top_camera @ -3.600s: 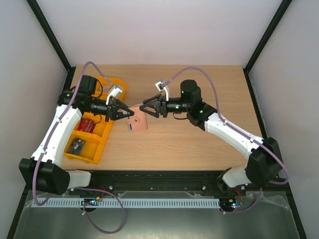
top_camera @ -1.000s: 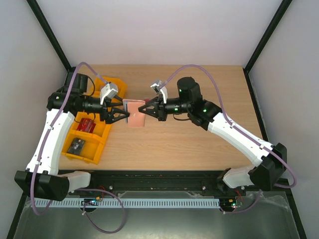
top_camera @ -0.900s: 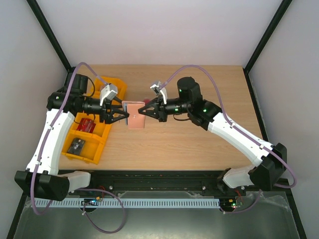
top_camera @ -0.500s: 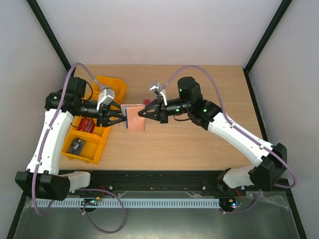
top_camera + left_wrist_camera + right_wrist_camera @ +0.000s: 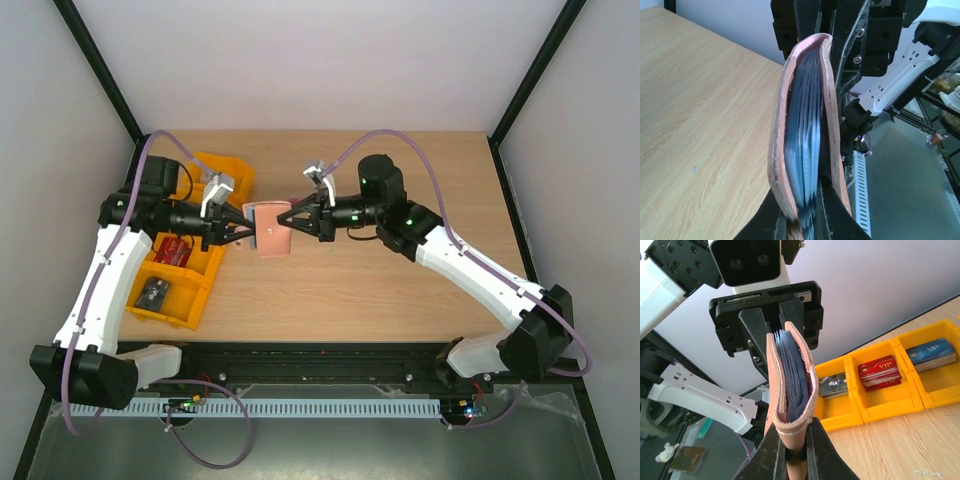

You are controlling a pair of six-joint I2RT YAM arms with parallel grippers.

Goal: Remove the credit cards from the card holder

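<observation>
- Top external view: we see the reddish-brown folding leather card holder (image 5: 270,238) held off the light wooden table (image 5: 400,300), between the two arms and just right of the orange plastic bins (image 5: 200,300).
- The left gripper (image 5: 248,232) is clenched on the holder's left edge. In its wrist view, black fingers (image 5: 772,222) pinch the leather from both sides.
- The right gripper (image 5: 287,221) grasps the opposite edge, its fingers (image 5: 771,455) tight on it.
- The holder stands on edge, barely parted, with grey-blue layers inside. We cannot tell whether credit cards sit among them.
- The bins hold stacks of printed cards (image 5: 879,372).
</observation>
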